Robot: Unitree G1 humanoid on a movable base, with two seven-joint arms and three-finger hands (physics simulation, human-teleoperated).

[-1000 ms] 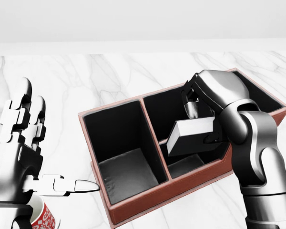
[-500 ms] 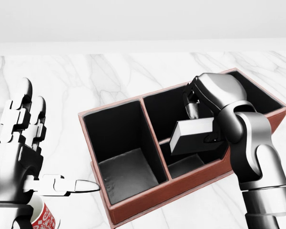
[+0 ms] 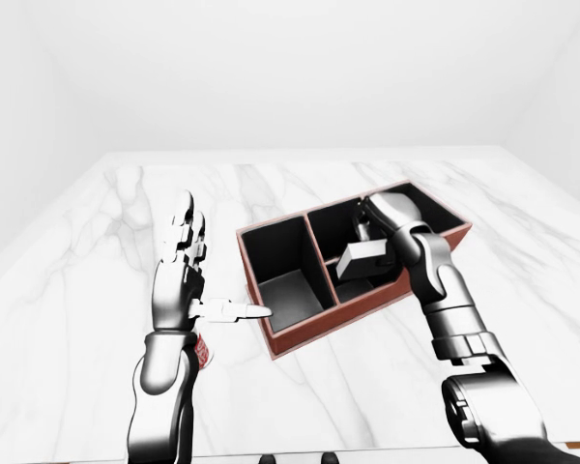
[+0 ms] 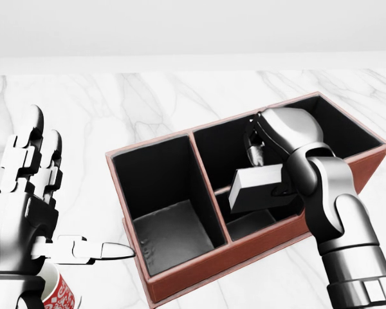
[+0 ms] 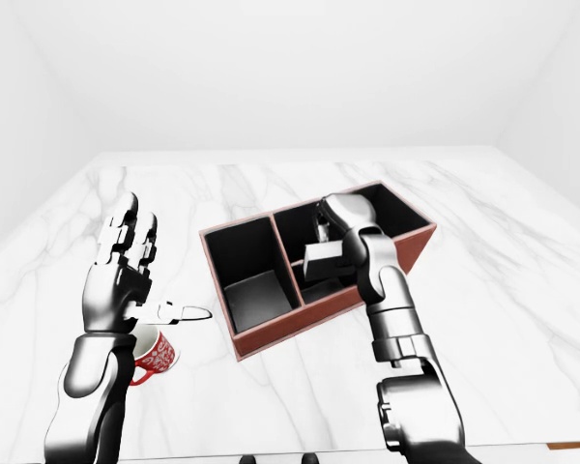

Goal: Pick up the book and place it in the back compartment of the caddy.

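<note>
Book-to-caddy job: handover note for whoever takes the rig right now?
Right hand: shut on the grey slab-shaped book, holding it tilted over the middle section of the red-brown, black-lined caddy in the head view.
Left hand: open, empty, raised at the view's left, apart from the caddy; a red-and-white patterned mug stands below it.
Done: book picked up and brought over the caddy.
Left: lower it into the back compartment, release, withdraw. Which divider slot it sits over is hard to tell.
</note>
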